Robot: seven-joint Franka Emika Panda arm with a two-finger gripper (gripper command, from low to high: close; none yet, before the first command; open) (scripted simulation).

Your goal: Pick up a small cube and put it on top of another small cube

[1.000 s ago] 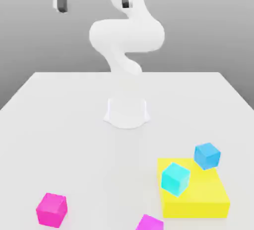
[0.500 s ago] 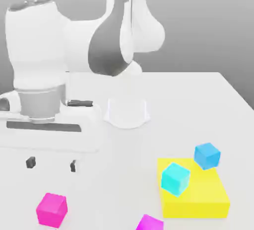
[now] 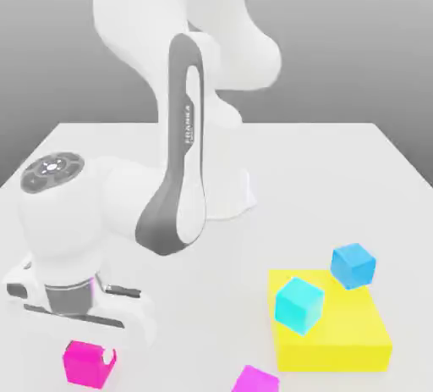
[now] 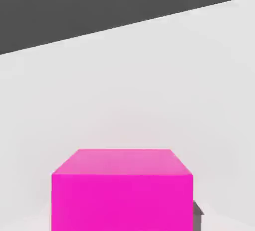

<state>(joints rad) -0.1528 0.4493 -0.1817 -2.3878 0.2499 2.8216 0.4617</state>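
The gripper [image 3: 84, 344] hangs low over the pink cube [image 3: 87, 362] near the front corner of the counter [image 3: 338, 170] on the exterior view's left. One small fingertip seems to show against the cube's near side, but whether the fingers stand apart or have closed cannot be told from here. In the hand view the pink cube [image 4: 122, 190] sits square and close under the camera, flat on the counter [image 4: 149, 85], with nothing crowding it.

The cube looks rigid, plain-faced and probably light, with smooth sides that could slip under an off-centre pinch. The best hold is likely across two opposite flat faces, near mid-height, with the fingers square to those faces so it does not twist.

Well apart, toward the exterior view's right, the blue cube [image 3: 353, 265] rests at the far corner of a flat yellow block [image 3: 342, 339], with a turquoise cube [image 3: 298, 305] on the block beside it. A second pink cube [image 3: 254, 380] lies at the frame's lower edge, in front of the block. The blue cube's top is small, so placement will call for careful centring.
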